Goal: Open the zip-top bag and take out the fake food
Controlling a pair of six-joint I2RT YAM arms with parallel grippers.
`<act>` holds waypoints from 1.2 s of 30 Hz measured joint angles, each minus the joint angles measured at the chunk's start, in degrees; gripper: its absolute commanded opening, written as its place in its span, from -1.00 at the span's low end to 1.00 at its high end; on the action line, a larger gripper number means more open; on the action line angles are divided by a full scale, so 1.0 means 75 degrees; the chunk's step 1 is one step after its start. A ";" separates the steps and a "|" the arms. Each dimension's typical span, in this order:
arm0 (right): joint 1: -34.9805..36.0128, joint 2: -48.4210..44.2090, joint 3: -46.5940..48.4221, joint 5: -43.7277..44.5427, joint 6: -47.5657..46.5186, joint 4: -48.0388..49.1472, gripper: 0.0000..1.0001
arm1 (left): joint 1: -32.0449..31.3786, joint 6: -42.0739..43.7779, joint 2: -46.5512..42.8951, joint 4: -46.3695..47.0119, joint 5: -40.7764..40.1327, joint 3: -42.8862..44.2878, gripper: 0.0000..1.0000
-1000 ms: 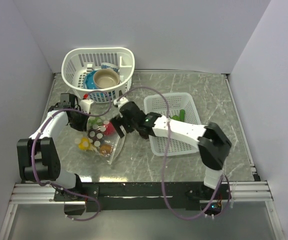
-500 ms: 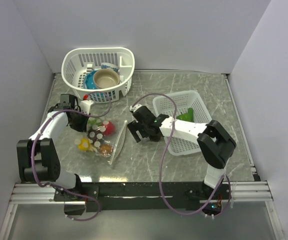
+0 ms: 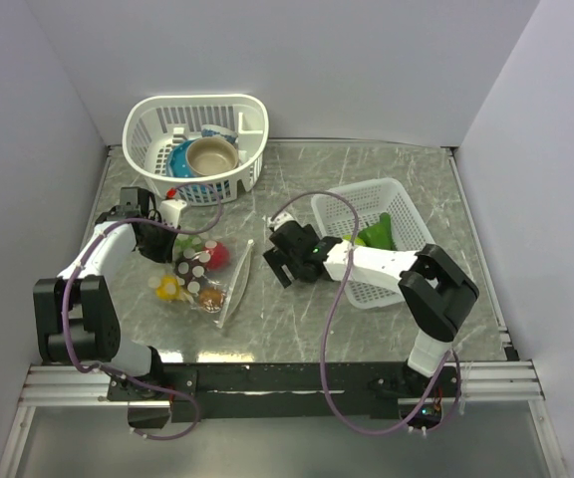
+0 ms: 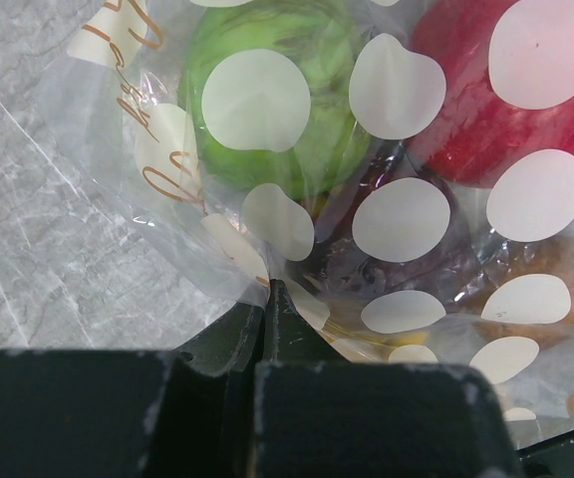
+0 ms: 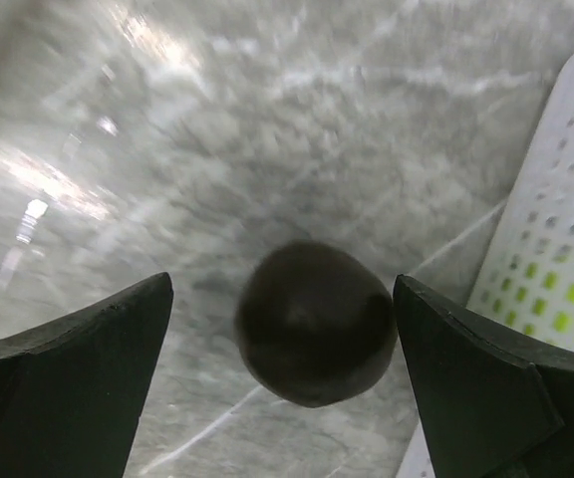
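Observation:
The zip-top bag (image 3: 207, 277), clear with white dots, lies on the marble left of centre. Through it the fake food shows: red (image 3: 218, 255), yellow (image 3: 167, 287) and orange (image 3: 209, 296) pieces. My left gripper (image 3: 163, 242) is shut on the bag's far-left edge. In the left wrist view its jaws (image 4: 267, 291) pinch the plastic, with a lime-green piece (image 4: 267, 90) and a red one (image 4: 506, 90) just beyond. My right gripper (image 3: 275, 263) stands open to the right of the bag. A dark round piece (image 5: 317, 324) sits between its fingers, touching neither.
A white mesh tray (image 3: 351, 195) lies right of centre, turned at an angle, with a green piece (image 3: 376, 232) in it; its wall (image 5: 556, 249) is close beside my right gripper. A white basket (image 3: 147, 119) with bowls stands at the back left.
My right arm has drawn back to the right, away from the bag's mouth, and the mesh tray has slid and turned rightward. The left gripper and bag have stayed put.

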 measured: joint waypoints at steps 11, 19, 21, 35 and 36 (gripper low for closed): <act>-0.0003 0.0000 -0.0440 -0.0058 0.0154 -0.0047 0.48 | 0.0000 0.0012 0.0000 0.0000 0.0006 -0.0003 -0.95; -0.0003 -0.0050 -0.0466 -0.0268 0.0239 0.0178 -0.05 | 0.0000 0.0023 0.0000 -0.0003 0.0006 -0.0003 -0.96; -0.0003 -0.0166 -0.0460 -0.0262 0.0239 0.0149 -0.08 | 0.0000 0.0044 0.0000 -0.0003 0.0006 -0.0003 -0.96; -0.2699 -0.2637 -0.0210 0.0973 0.1524 0.0443 0.80 | 0.0000 0.0076 0.0000 -0.0090 0.0020 -0.0003 -0.97; -0.2771 -0.2468 -0.0201 0.1163 0.1635 0.0361 1.00 | 0.0000 0.0076 0.0000 -0.0093 0.0026 0.0000 -0.98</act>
